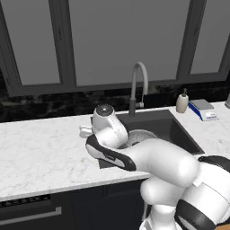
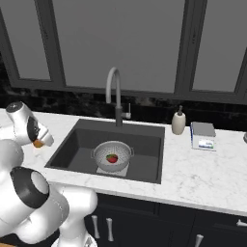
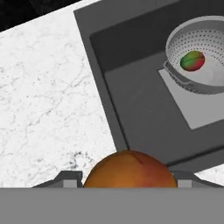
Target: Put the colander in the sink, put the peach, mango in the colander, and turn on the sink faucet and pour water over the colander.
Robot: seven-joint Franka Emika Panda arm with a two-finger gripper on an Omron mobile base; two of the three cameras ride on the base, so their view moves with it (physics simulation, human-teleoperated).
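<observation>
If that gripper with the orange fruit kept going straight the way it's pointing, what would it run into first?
Most likely the sink: the hand view looks along the gripper, which holds the peach, toward the basin's near wall and floor. The colander with the mango sits off to the side. Depth is hard to judge.

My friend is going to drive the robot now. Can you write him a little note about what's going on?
Tool: closed on the peach, over the counter left of the sink.
Colander: standing in the sink on the pale plate, with the mango inside.
Faucet: no water running.
Done: colander placed, mango in.
Left: carry the peach to the colander and drop it in, then turn on the faucet over the colander.
</observation>
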